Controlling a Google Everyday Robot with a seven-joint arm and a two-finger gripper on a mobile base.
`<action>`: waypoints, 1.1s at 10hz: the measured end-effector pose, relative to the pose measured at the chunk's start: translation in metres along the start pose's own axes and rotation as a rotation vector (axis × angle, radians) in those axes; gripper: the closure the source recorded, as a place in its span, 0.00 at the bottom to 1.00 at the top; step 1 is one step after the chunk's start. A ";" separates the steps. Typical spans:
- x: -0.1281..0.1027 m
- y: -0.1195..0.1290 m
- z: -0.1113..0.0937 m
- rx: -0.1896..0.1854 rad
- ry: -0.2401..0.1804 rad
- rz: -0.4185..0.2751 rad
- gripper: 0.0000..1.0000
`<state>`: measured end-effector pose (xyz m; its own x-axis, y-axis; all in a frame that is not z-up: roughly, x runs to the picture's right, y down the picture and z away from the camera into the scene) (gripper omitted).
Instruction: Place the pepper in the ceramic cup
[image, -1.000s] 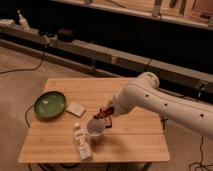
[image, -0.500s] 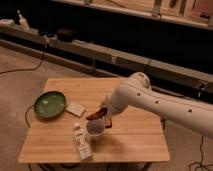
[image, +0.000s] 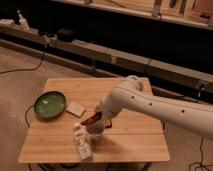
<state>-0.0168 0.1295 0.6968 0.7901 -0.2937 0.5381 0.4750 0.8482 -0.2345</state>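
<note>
The reddish-brown pepper (image: 91, 120) is held in my gripper above the white ceramic cup (image: 95, 133), at the front middle of the wooden table (image: 135, 135). My gripper (image: 102, 118) is right beside and above the cup, at the pepper's right end. The white arm reaches in from the right and hides the gripper's fingers.
A wide green bowl (image: 50, 104) stands at the table's left. A flat pale packet (image: 76, 109) lies between the bowl and the cup. A white labelled bottle (image: 81, 144) lies at the front left, close to the cup. Shelves and cables lie behind the table.
The arm has shifted left and down toward the cup. The pepper has moved left over the cup.
</note>
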 end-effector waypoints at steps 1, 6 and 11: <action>-0.002 0.002 0.001 -0.005 -0.002 -0.005 0.71; -0.005 0.006 0.007 -0.016 -0.051 0.027 0.38; 0.008 0.007 0.004 -0.008 -0.075 0.063 0.38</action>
<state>-0.0093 0.1350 0.7029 0.7872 -0.2056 0.5814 0.4287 0.8601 -0.2763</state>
